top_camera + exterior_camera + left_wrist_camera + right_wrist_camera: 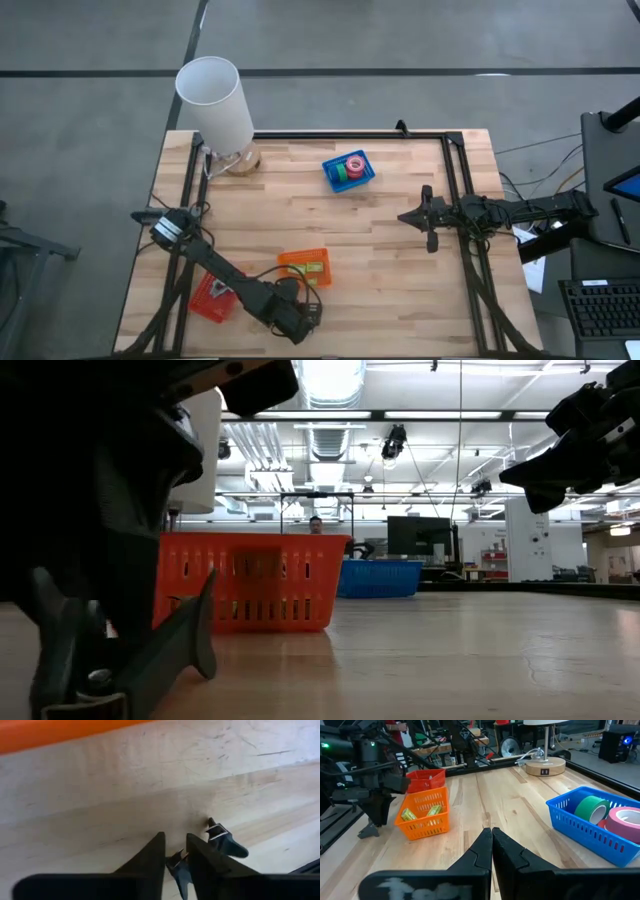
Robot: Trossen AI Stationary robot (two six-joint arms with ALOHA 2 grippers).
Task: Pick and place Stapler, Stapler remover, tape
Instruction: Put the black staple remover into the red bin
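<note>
1. The left end effector [300,322] sits low at the near edge of the pale wooden counter [400,270], just in front of the orange slatted plastic bin [305,265]. In the left wrist view its two dark fingers [150,857] stand nearly together, with a small dark metal-tipped object [176,865] showing in the narrow gap between them; whether it is actually clamped cannot be told.
2. A second small dark piece with a metal tip, the other jaw of the same stapler remover [225,840], shows just beside those fingers.
3. The orange bin holds small yellow-green items [422,814], seen through its slats from the right wrist view.
4. A red slatted plastic bin [212,297] stands at the counter's left near corner, beside the left arm.
5. The tape rolls, a green ring [592,806] and a pink ring [625,820] among them, lie inside the blue slatted plastic bin [365,180] toward the far side of the counter.
6. The right end effector [428,222] hangs above the right side of the counter, well apart from all three bins, its fingers pressed together on nothing.
7. A white-shaded lamp on a round wooden base [235,158] stands at the far left corner.
</note>
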